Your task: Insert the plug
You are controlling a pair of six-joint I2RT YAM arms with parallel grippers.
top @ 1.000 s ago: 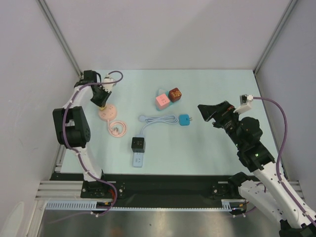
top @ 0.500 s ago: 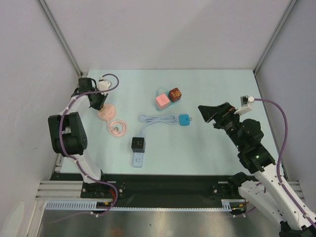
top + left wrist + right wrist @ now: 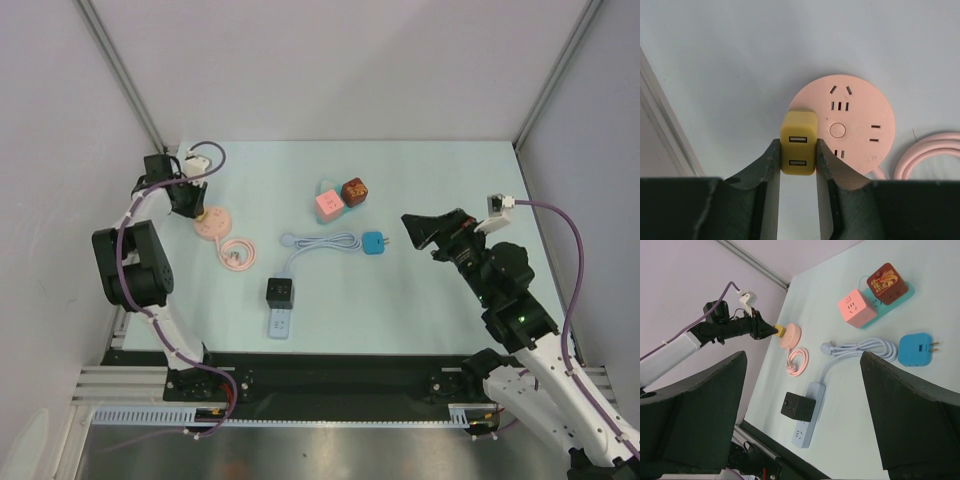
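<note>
Over the left rim of the round pink socket [image 3: 850, 130], as the left wrist camera frames it, sits the yellow plug [image 3: 799, 125]. Its face with two USB ports is turned toward the camera. The prongs are hidden, so I cannot tell whether they touch the socket's face. The left gripper [image 3: 798, 155] is closed narrowly on this plug, one finger flat against each side.

From the socket's edge a pink cord [image 3: 238, 256] runs off and lies coiled just beside it, on the side toward the arm bases. The socket itself lies on the pale table [image 3: 440, 180] near the far left corner.

To the right of the socket, in the overhead view, lies a looped white cable [image 3: 320, 243], and just past it a blue adapter [image 3: 374, 243] with its prongs pointing further right. Nearer the bases than the socket, a black cube [image 3: 280, 291] sits on a light blue power strip [image 3: 281, 322]. Right of the socket and slightly farther back, a pink cube [image 3: 329, 205] and a dark red cube [image 3: 354, 190] stand side by side on a teal base [image 3: 890, 302].

Well to the right of the socket, beyond the adapter, the right gripper [image 3: 420, 233] hangs above the table with its jaws spread wide, holding nothing.
</note>
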